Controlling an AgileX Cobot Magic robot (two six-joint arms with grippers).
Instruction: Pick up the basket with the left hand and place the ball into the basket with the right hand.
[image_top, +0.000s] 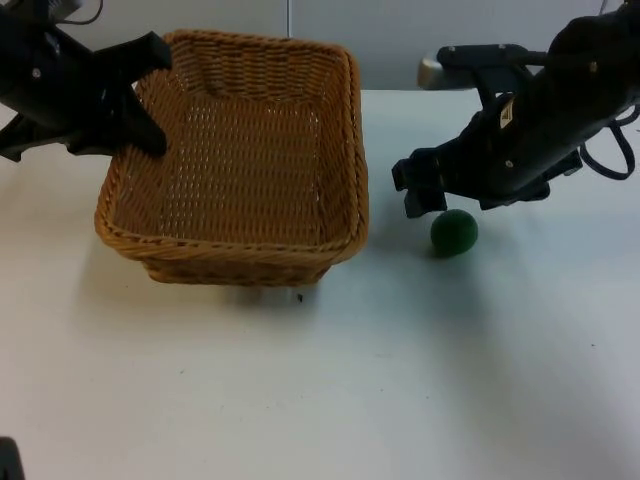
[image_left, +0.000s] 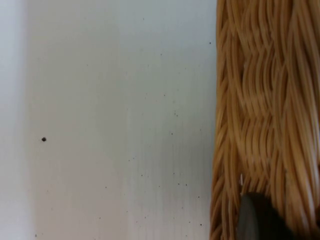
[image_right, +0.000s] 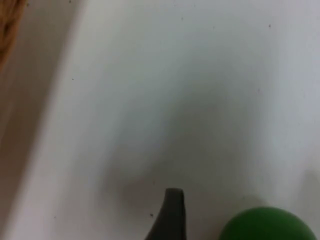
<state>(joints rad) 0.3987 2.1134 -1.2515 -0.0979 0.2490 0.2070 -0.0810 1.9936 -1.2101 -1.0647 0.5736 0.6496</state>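
A woven wicker basket (image_top: 240, 165) stands left of the table's middle. My left gripper (image_top: 148, 96) is shut on its left rim, and one black fingertip (image_left: 257, 220) lies against the weave of the rim (image_left: 260, 110). A dark green ball (image_top: 454, 232) rests on the white table just right of the basket. My right gripper (image_top: 425, 203) hovers open just behind and left of the ball, apart from it. In the right wrist view one fingertip (image_right: 172, 215) stands beside the ball (image_right: 267, 225), with bare table between them.
The white table (image_top: 330, 390) stretches out in front of the basket and ball. The grey partition wall (image_top: 400, 40) closes off the back. A strip of the basket's wall (image_right: 7, 30) lies close to the right arm's side.
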